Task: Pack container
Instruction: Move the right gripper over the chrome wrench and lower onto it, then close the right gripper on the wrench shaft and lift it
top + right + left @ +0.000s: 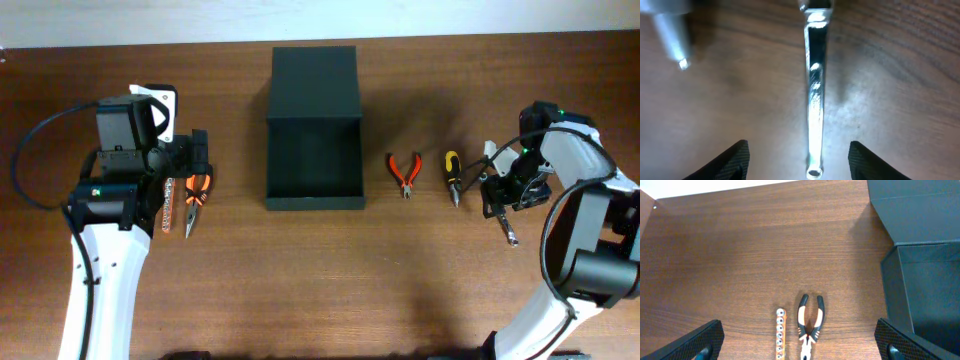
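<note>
The container (313,160) is a dark box at the table's middle, open, with its flap lid (313,80) lying back behind it; its wall (925,285) also shows in the left wrist view. My left gripper (192,170) (800,347) hangs open over orange-and-black pliers (195,200) (809,325) and a strip of sockets (170,205) (780,335). My right gripper (497,200) (800,167) is open and low over a silver wrench (507,228) (815,100). The wrench lies between the fingers (730,162) with a gap on each side.
Small red pliers (404,172) and a yellow-and-black screwdriver (452,176) lie between the container and my right arm. The screwdriver's tip (672,35) shows beside the wrench in the right wrist view. A white camera mount sits on my left wrist.
</note>
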